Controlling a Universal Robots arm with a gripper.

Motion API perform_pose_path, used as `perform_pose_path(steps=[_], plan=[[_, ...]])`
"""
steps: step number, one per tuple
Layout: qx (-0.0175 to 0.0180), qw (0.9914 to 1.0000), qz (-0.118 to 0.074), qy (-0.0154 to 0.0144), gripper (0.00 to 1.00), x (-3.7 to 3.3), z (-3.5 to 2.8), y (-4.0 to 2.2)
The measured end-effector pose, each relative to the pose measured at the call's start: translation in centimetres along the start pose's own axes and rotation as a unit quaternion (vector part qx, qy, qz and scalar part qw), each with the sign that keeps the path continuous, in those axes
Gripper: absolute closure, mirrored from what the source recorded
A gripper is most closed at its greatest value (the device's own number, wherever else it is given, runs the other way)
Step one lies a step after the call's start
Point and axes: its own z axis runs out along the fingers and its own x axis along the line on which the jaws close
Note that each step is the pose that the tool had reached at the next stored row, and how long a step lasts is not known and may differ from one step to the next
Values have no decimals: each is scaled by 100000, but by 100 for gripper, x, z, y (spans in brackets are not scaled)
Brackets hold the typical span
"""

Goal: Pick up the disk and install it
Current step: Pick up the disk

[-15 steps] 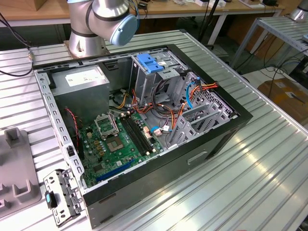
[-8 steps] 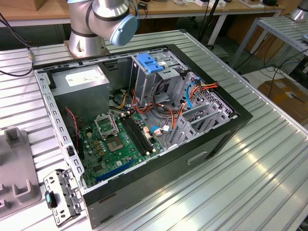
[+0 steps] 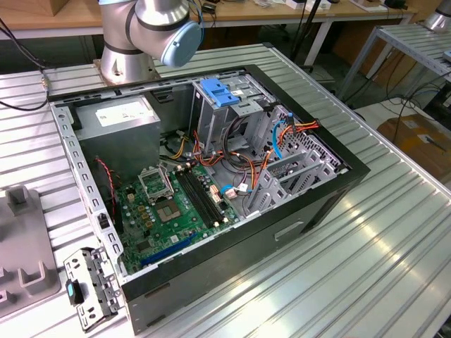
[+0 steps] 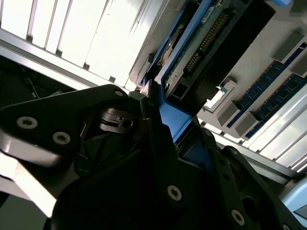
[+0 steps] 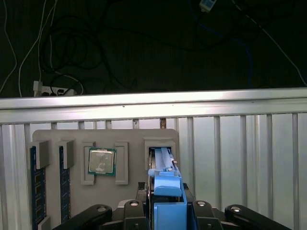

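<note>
Blue-framed, the disk [image 5: 167,184] is between the end effector's open fingers, seated in the grey holder [image 5: 62,135] ahead; a straight, untilted pull is advised.

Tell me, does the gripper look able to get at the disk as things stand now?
Probably yes. In the first wrist view the gripper sits right at the disk, over the grey tray, and nothing stands between them; the processor chip lies apart.
</note>
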Motion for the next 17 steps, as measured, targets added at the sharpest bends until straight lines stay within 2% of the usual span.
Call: perform_pose_path(steps=[9,10,11,17], plan=[[3,100000,-1,86,63,0,1,0],[4,100000,0,85,55,0,4,0],[1,100000,-1,86,64,0,11,0],[8,100000,-2,91,64,-3,-9,0]])
